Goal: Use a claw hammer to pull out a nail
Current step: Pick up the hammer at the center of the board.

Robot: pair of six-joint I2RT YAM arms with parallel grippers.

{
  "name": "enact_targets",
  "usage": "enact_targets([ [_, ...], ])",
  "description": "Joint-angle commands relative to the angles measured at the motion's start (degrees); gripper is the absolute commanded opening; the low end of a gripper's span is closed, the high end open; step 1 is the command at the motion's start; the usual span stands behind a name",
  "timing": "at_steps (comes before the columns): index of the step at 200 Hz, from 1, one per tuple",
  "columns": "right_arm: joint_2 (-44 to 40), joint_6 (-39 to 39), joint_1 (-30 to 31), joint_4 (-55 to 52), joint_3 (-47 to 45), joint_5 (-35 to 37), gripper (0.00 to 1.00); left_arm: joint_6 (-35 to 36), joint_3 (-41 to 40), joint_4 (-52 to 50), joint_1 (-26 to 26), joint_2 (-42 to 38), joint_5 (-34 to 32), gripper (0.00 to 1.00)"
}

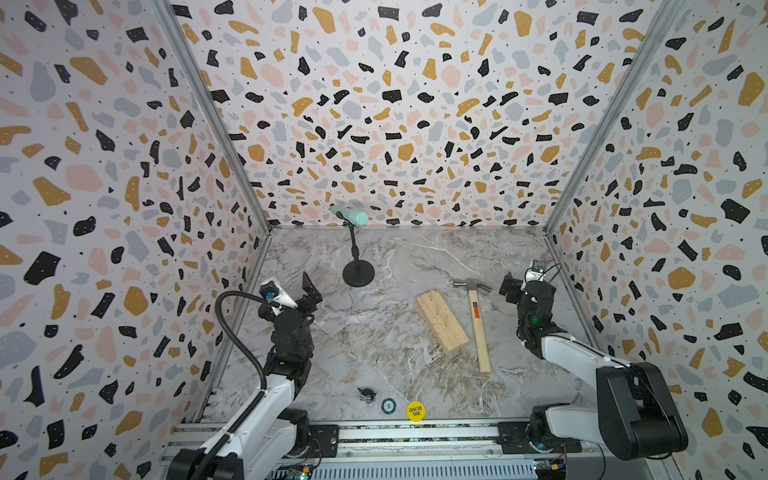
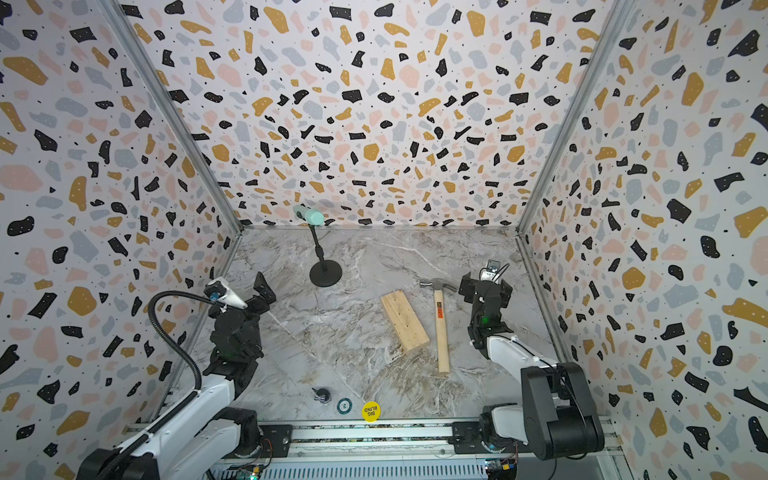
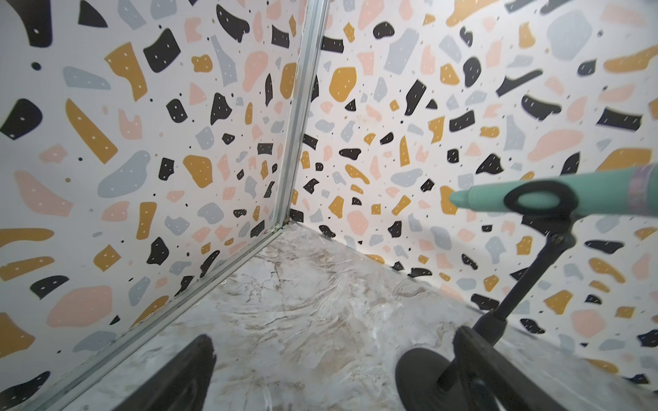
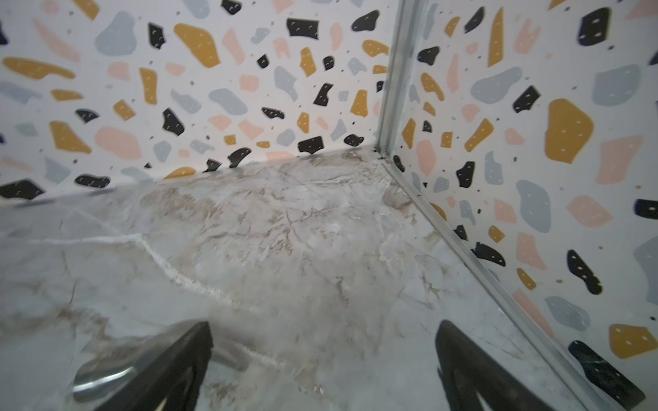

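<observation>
- Locate the claw hammer [image 1: 478,328] flat on the table [image 1: 374,340], right of centre. Its steel head lies toward 12 o'clock and the wooden handle runs toward 6 o'clock. The claw points toward 3 o'clock.
- Note the wood block [image 1: 442,322] just beside the handle on its 9 o'clock side. It lies between the left arm and the hammer.
- You cannot make out the nail in the top views; it is too small to tell.
- Check the right gripper [image 4: 324,326]: its fingers are spread wide and hold nothing. It sits just at 3 o'clock of the hammer head, which shows beside one finger in the right wrist view.
- Check the left gripper [image 3: 334,338]: its fingers are spread wide and empty, well apart from the hammer.
- Observe the microphone stand [image 1: 358,272] at 11 o'clock of the block. Its base is near the left gripper, at that gripper's 3 o'clock.
- Note a yellow disc [image 1: 415,411], a green chip [image 1: 388,405] and a small dark object [image 1: 367,395] near the 6 o'clock table edge.
</observation>
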Motion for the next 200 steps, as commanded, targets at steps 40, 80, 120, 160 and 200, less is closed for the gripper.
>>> enact_targets([
  [40,2.61,11.57,3.04,-32.66,17.45,6.13,0.99,-10.30,16.35,-18.50,-0.21,-0.49,16.31,1.00],
  [80,-2.11,7.64,6.15,-32.72,17.95,-2.71,0.99,-10.31,25.16,-27.18,-0.21,2.50,25.34,0.99],
  [120,-1.76,5.00,7.83,-38.94,22.70,-12.63,0.99,-4.82,35.72,-38.64,-0.21,8.58,32.50,1.00],
  [160,1.15,4.29,8.99,-43.58,25.76,-21.09,0.99,-0.88,41.18,-46.30,-2.39,14.48,33.29,1.00],
  [200,7.24,4.10,9.88,-48.23,30.01,-23.46,1.00,4.24,42.75,-49.96,-8.06,19.76,27.88,0.97],
])
